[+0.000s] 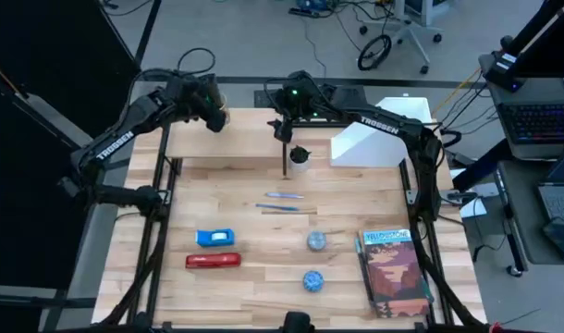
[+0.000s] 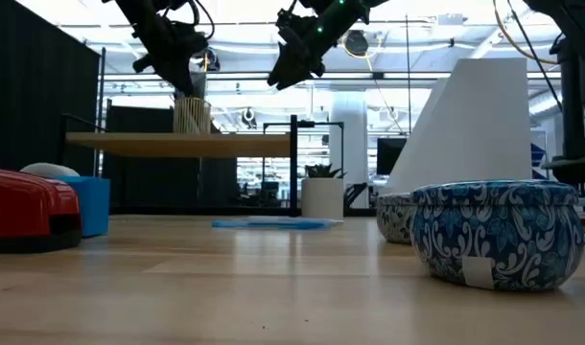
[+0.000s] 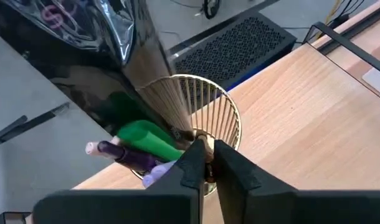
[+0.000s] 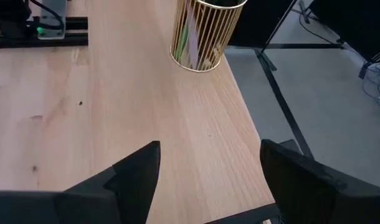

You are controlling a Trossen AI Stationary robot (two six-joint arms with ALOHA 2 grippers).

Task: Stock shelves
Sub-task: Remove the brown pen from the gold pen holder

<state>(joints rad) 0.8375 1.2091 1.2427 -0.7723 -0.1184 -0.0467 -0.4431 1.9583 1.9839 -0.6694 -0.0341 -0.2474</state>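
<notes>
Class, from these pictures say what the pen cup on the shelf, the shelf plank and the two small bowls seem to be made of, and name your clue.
Pen cup: thin gold-coloured wire, probably metal; upright bars with gaps, shiny.
Shelf plank: light wood, matte; visible grain, small knots.
Bowls: likely glazed ceramic; glossy blue-and-white pattern.
The left claw is shut on the pen cup's rim.

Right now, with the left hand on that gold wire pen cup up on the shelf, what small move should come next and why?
Probably open the left hand and lift clear. Its fingers pinch the rim of the gold wire pen cup, which appears to stand upright on the low light-wood plank shelf near the edge. The right hand hovers open over the same shelf, holding nothing.
</notes>
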